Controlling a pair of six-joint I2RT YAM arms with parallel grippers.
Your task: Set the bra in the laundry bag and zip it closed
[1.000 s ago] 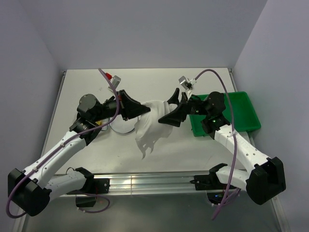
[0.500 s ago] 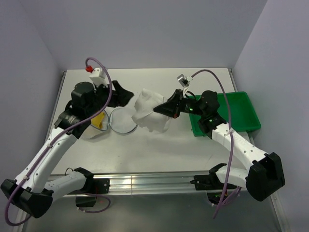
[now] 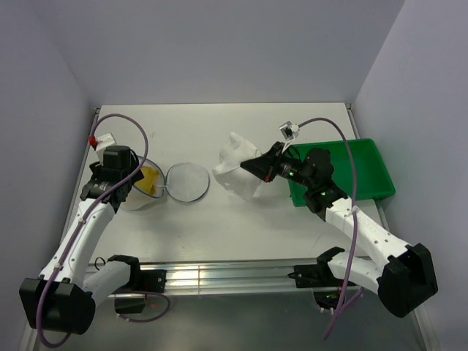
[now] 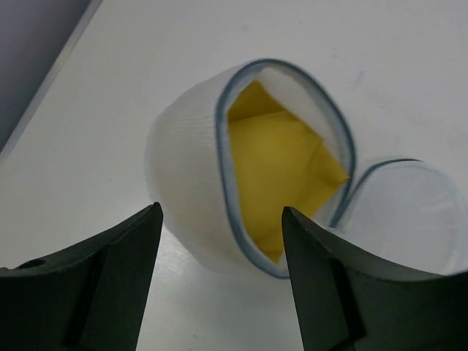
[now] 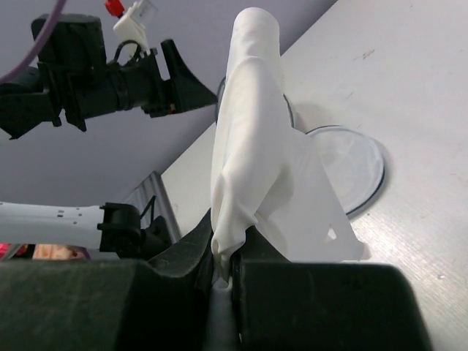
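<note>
The laundry bag [image 3: 144, 191] lies open on its side at the table's left, white mesh with a grey-blue rim, and something yellow shows inside [image 4: 281, 164]. Its round flap [image 3: 188, 181] lies flat beside it. My left gripper [image 3: 123, 189] hovers at the bag with its jaws open [image 4: 219, 223] and nothing between them. The bra [image 3: 235, 168], a bunch of white fabric, hangs above the table's middle. My right gripper [image 3: 257, 167] is shut on its lower fold [image 5: 227, 263], and the bra [image 5: 252, 131] stands up from the jaws.
A green plastic tray [image 3: 365, 164] sits at the right edge, under my right arm. The table's left edge runs close by the bag [image 4: 44, 80]. The left arm [image 5: 110, 66] shows beyond the bra in the right wrist view.
My left gripper opened, let go of the bra and drew back left to the bag. My right gripper shut on the bra and now carries it alone.
</note>
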